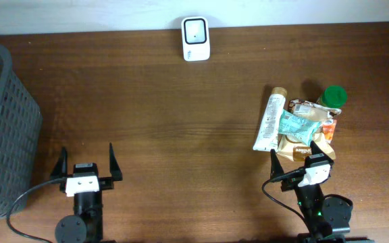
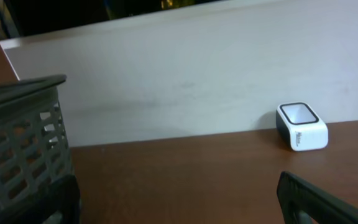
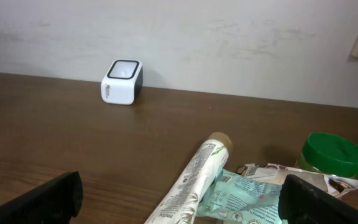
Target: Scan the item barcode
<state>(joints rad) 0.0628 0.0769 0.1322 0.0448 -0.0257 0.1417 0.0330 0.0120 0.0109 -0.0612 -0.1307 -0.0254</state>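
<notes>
The left tool [image 1: 86, 154] and right tool [image 1: 301, 158] both stand wide, holding nothing. The items [image 1: 299, 125] lie heaped on the bench [image 1: 154, 115] just ahead of the right tool, and the scanner [image 1: 196, 39] sits at the far edge, well apart.

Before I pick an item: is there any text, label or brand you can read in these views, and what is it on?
No text can be read for certain.
Scanner: small dark mark on its side, blurred.
Tube: fine print along it, too small.
Teal packet: printed lines, too small.
Brown packet: a short white word, blurred.
</notes>
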